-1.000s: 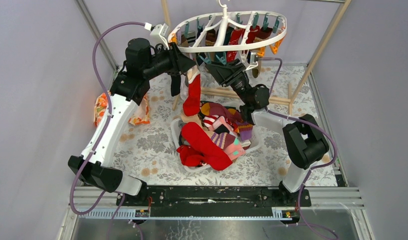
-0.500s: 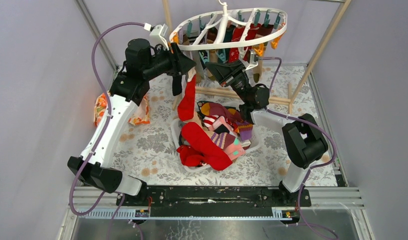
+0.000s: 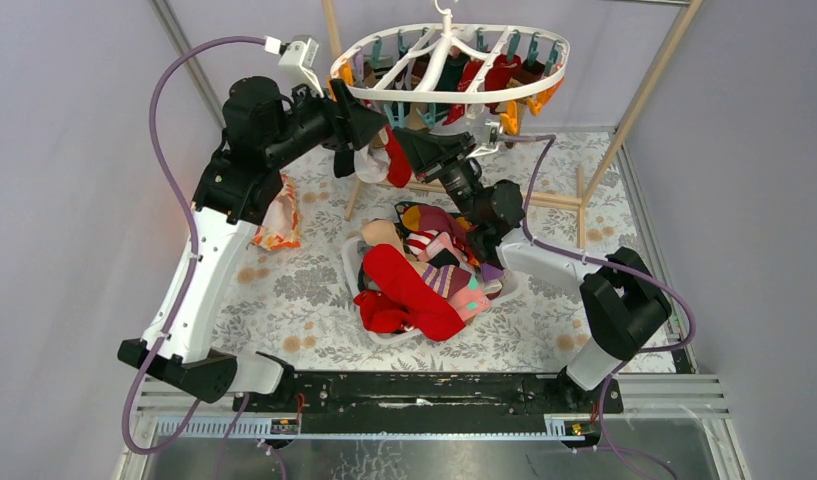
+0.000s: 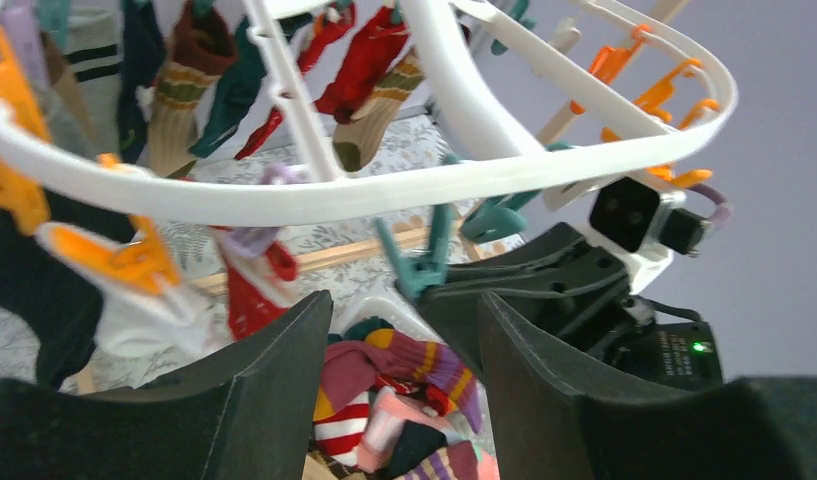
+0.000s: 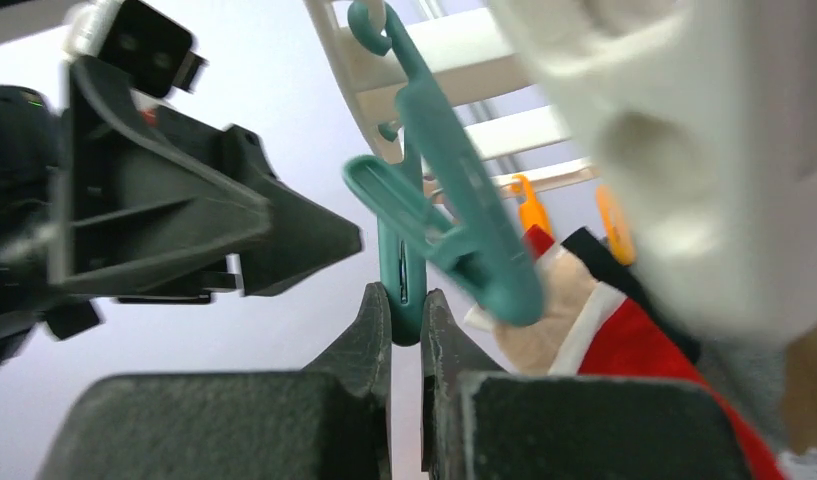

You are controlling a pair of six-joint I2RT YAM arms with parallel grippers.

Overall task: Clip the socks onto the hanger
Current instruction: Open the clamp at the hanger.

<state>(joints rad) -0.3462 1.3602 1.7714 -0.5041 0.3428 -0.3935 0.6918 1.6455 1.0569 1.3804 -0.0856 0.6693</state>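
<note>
The white hanger [image 3: 439, 97] hangs at the back with several socks clipped along it. My right gripper [image 3: 404, 140] reaches up under its near rim and is shut on the lower end of a teal clip [image 5: 404, 290]. Next to that clip hangs a red sock with a white band [image 5: 624, 350], also seen from above as the red sock [image 3: 397, 165]. My left gripper [image 3: 377, 125] stands open just left of it, with nothing between its fingers [image 4: 284, 370]. Below lies the pile of socks [image 3: 424, 275].
The socks pile fills a white basket [image 3: 349, 265] mid-table. A wooden frame of poles [image 3: 544, 198] stands behind it and rises at both back corners. An orange floral cloth [image 3: 279, 225] lies to the left. Grey walls close in on both sides.
My left gripper has opened and let go of the red sock, which now hangs short under the hanger instead of trailing into the basket. My right gripper has shut on the teal clip. The hanger swung left.
</note>
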